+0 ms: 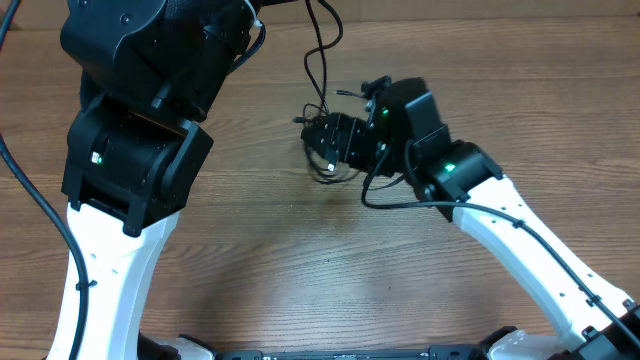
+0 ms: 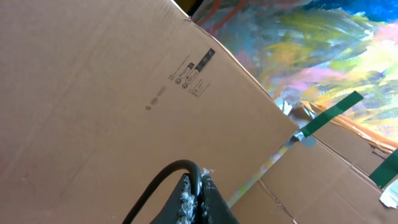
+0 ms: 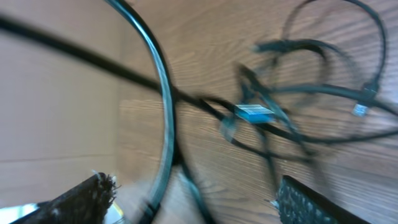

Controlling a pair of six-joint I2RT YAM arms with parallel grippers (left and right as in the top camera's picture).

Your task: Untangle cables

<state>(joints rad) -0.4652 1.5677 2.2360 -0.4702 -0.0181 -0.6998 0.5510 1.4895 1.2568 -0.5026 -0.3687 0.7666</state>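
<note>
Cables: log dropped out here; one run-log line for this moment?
left gripper: shut on cable | right gripper: open at tangle | task: not untangled

Above the wooden table (image 1: 300,270), the right gripper (image 1: 322,140) reaches in from 4 o'clock to just past centre and seems to sit on a dark knot of cables (image 1: 325,176). Two strands run off toward 12 o'clock. The bulky left arm (image 1: 140,130) fills the 10 o'clock corner.

White links (image 1: 530,245), black joint housings (image 1: 135,165), green lights (image 1: 450,167)
</note>
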